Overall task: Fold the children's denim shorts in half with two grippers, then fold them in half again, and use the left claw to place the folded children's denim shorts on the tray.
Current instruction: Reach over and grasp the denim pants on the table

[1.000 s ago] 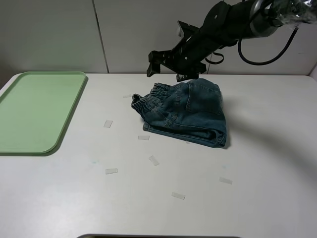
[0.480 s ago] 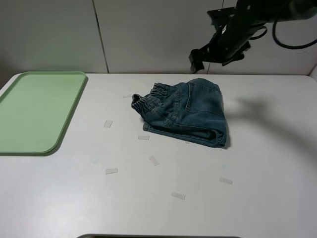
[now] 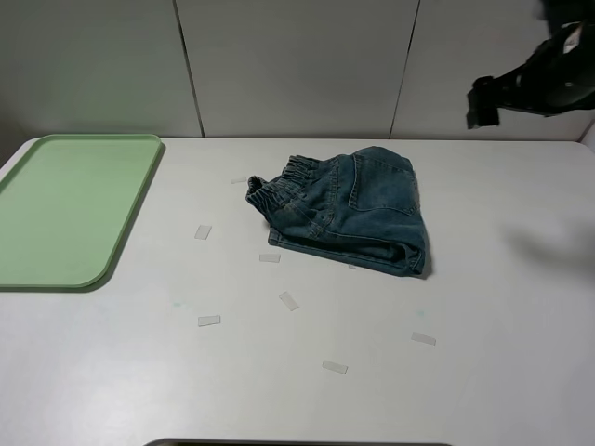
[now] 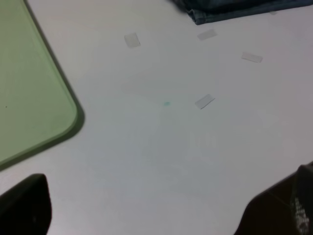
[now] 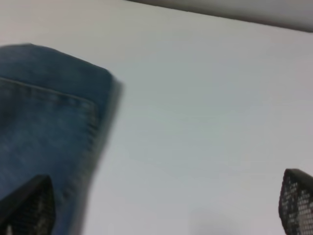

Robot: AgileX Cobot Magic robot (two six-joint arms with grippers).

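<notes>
Right claw (image 5: 162,203) now well beyond shorts (image 3: 349,209)

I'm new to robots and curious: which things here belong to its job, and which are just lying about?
For the job:
shorts
tray

Just lying about:
small pale strips scattered on the table

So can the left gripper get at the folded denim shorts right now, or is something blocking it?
Probably yes. The left gripper is open over the table near the tray, only small flat strips lie between it and the denim shorts, and the right gripper hangs well clear.
</notes>
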